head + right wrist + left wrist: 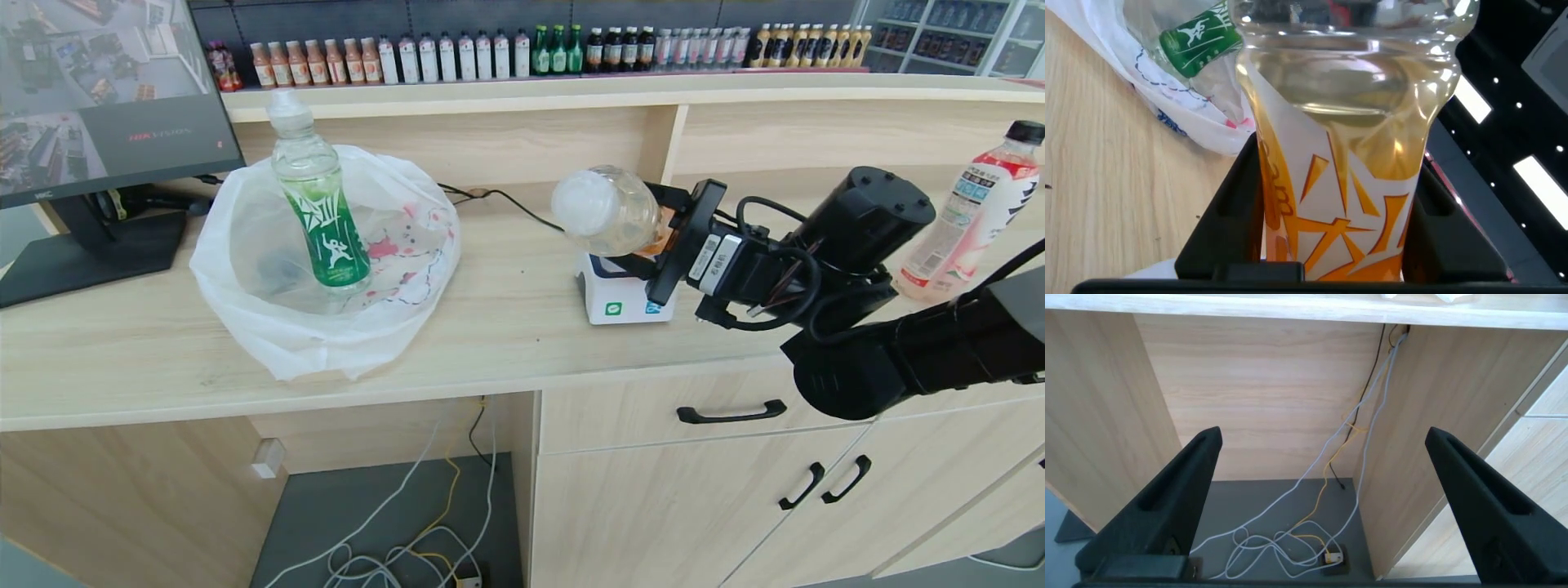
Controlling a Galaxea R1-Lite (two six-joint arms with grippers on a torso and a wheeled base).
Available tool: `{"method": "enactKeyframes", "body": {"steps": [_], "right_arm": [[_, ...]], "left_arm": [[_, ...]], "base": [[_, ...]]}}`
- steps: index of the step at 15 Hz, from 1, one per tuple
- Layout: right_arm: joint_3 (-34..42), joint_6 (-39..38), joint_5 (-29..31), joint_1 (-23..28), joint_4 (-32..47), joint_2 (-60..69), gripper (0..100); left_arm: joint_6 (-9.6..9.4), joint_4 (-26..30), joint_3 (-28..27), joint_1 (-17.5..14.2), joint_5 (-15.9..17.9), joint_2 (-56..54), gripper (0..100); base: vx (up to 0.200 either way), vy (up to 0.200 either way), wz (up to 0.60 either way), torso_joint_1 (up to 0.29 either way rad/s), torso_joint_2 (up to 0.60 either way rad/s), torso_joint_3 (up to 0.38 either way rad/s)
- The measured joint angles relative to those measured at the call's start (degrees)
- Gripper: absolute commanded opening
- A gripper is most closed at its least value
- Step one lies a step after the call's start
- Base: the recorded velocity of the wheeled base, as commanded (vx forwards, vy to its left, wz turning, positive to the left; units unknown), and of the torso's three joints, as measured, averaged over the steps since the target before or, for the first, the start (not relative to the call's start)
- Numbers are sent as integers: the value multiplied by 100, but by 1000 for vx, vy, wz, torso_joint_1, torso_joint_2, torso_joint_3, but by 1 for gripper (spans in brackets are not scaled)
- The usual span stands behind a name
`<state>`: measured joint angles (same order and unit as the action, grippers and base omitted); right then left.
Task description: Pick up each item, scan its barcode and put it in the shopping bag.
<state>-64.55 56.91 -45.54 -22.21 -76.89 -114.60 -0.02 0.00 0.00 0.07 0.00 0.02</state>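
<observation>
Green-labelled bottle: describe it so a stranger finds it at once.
On the wooden counter, right of the monitor, lies an open white shopping bag. The green-labelled bottle stands upright inside it. Only it is bagged and green: the orange-labelled bottle and the pink bottle are farther right.

The right arm (898, 351) is matte black with thick rounded links, and a drum-shaped joint housing (886, 208) with small screws sunk into its flat cap sits at twelve o'clock from the bulky elbow. Thin black cables (771, 273) loop out at eight o'clock from that drum toward a flat black wrist block (694, 237) carrying two white printed stickers (714, 257), just behind the black right gripper (653, 233). The left gripper (1323, 437) has two smooth black wedge-shaped fingers (1176, 506) that taper to blunt tips
</observation>
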Motion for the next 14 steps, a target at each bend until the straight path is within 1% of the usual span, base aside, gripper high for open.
{"method": "enactKeyframes", "body": {"steps": [14], "right_arm": [[-33, -44, 0, -16, -52, -56, 0]], "left_arm": [[2, 0, 0, 0, 0, 0, 100]], "base": [[0, 0, 0, 0, 0, 0]]}}
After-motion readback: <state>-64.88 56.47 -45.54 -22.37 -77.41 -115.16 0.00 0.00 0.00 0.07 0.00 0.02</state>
